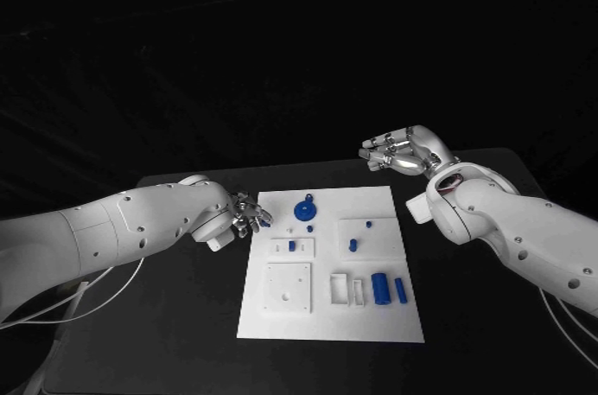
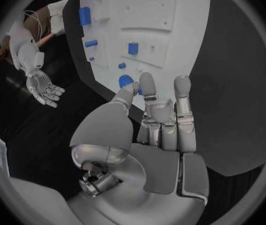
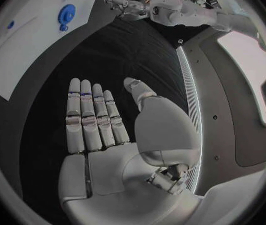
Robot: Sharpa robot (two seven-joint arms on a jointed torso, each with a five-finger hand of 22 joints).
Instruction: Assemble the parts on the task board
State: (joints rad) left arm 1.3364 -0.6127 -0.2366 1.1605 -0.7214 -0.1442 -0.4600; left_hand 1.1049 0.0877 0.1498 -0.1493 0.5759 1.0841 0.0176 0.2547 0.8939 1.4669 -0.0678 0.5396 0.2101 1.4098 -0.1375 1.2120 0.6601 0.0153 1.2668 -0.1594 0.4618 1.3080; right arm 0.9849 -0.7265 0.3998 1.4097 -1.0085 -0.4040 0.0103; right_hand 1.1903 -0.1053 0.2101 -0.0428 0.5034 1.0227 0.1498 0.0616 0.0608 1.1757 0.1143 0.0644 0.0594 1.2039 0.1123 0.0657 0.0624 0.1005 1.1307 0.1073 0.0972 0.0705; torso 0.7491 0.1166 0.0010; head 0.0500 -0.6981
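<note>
now, left hand at the board's edge, holding a small blue part

i see my left hand (image 1: 239, 215) at the left edge of the white task board (image 1: 374, 321), just left of centre in the head frame, fingers curled shut around a small blue part; the wrist picture shows the fingertips (image 2: 147, 80) right beside the round blue part (image 1: 305, 211) near the board's upper edge. my right hand (image 1: 405, 151) hangs in the upper right of the frame, well apart from the board, fingers flat, side by side, empty. other blue parts lie lower: two blue cylinders (image 1: 389, 289) toward the bottom right of the board. i judge the step is carrying the small part to its place, so i would keep the fingers closed, come down slowly and avoid pushing the board sideways.
</note>
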